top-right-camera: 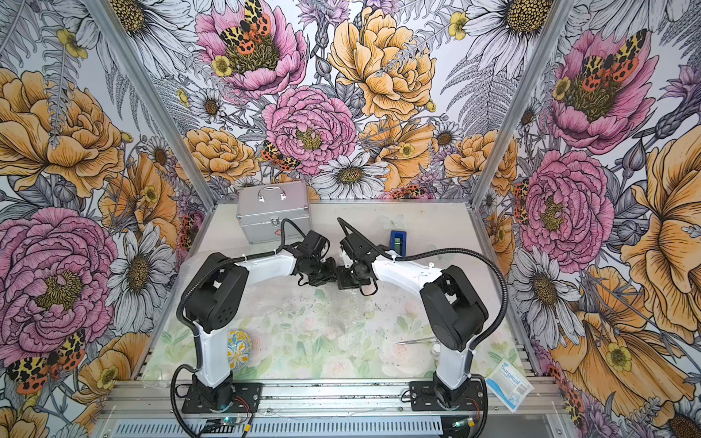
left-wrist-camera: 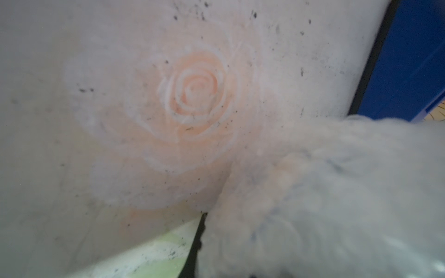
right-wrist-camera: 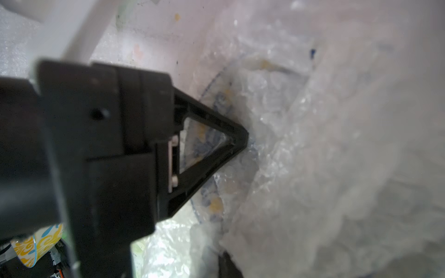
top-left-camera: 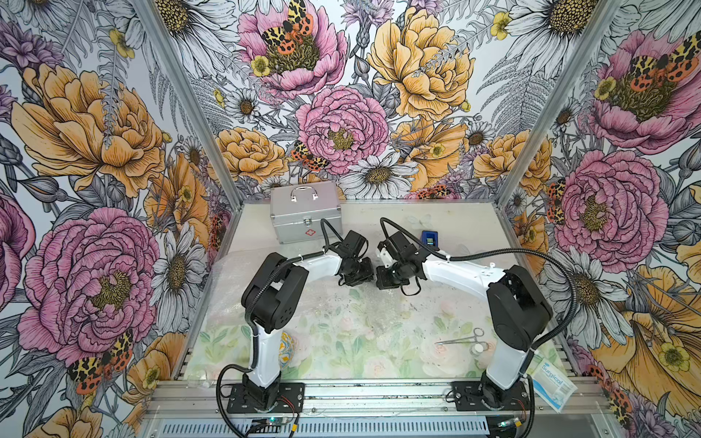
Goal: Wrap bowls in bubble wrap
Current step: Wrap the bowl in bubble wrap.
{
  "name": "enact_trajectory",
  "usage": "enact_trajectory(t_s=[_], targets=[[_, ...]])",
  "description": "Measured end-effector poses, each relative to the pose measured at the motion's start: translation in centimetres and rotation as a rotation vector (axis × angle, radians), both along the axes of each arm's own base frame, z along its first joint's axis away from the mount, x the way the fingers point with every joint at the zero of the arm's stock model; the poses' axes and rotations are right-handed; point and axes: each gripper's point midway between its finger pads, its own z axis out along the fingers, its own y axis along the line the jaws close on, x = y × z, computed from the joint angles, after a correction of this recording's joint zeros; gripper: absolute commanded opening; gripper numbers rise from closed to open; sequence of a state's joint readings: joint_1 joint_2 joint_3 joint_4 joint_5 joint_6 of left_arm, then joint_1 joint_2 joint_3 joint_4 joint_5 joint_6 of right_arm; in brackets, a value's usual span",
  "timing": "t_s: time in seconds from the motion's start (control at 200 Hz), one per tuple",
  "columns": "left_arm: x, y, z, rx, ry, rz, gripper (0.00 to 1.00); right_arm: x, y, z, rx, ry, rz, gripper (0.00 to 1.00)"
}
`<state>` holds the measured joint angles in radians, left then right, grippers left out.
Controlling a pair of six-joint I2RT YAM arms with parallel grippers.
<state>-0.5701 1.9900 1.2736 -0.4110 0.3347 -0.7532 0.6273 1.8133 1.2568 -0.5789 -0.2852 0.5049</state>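
**Top views:** both arms are angled in over the middle of the bench [top-left-camera: 379,216]. The left hand [top-left-camera: 359,276] and right hand [top-left-camera: 387,280] are set close together, down at the bubble wrap [top-left-camera: 223,288]. How the jaws stand is hidden by the wrists here. One bare bowl [top-left-camera: 285,350] is seen in both top views just beside the left arm's base, well apart from the hands. Also counted: one metal case [top-left-camera: 305,216] and one blue tape dispenser [top-left-camera: 429,239].

**Left wrist:** blurred. A bunched wad of wrap is pressed against this hand's finger [left-wrist-camera: 198,240]. Faint blue rings of a wrapped bowl [left-wrist-camera: 277,231] show through it.

**Right wrist:** the left hand [right-wrist-camera: 242,139] is shown closed, tips pinched onto a fold of wrap at the wrapped bowl [right-wrist-camera: 212,202]. The right hand is closed too, but what it grips cannot be told. The bare bowl [right-wrist-camera: 36,240] sits at the frame edge.

**Count:** two bowls, one covered and one not. Wrap is possibly two sheets, one flat and one bunched, though it may be a single sheet.

**Handling (judged):**
- **Bowls:** stiff, glazed, slippery and easily chipped. They are best held through the wrap or steadied at the rim, and never squeezed hard.
- **Wrap:** light, limp and springy, so it is likely to open up if released. It is best taken at an edge or corner and a fold kept pinched.
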Motion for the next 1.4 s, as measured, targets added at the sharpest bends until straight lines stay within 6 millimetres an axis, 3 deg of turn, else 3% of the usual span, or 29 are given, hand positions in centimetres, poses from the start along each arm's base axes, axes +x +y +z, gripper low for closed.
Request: enact_trajectory(t_s=[0.22,0.34,0.47,0.64,0.855,1.011,1.131,1.241,1.401], targets=[[-0.3,0.4,0.1,-0.051,0.03,-0.001,0.47,0.6,-0.7,-0.8,-0.01,0.007,-0.005,0.0],[-0.8,1.6,0.8,-0.073,0.041,0.022,0.55,1.0,-1.2,-0.9,-0.013,0.005,-0.013,0.0],[-0.8,1.5,2.2,-0.105,0.023,0.016,0.6,1.2,-1.5,-0.9,-0.015,0.0,-0.014,0.0],[-1.1,0.3,4.1,-0.143,-0.014,-0.007,0.6,1.5,-1.7,0.0,-0.024,-0.041,-0.002,0.0],[-0.8,-0.1,8.8,-0.205,-0.096,0.012,0.63,2.2,-1.9,3.0,-0.011,-0.147,0.013,0.0],[0.1,-0.6,10.5,-0.232,-0.122,0.023,0.65,2.5,-2.0,3.2,-0.021,-0.176,0.028,0.0],[0.9,-1.5,10.7,-0.243,-0.121,0.027,0.61,2.4,-1.9,2.9,-0.026,-0.183,0.041,0.0],[0.9,-2.4,9.5,-0.233,-0.096,0.014,0.57,2.0,-1.6,2.8,-0.032,-0.19,0.064,0.0],[0.1,-3.6,7.6,-0.22,-0.042,0.002,0.42,1.6,-1.6,2.4,-0.05,-0.192,0.078,0.0]])
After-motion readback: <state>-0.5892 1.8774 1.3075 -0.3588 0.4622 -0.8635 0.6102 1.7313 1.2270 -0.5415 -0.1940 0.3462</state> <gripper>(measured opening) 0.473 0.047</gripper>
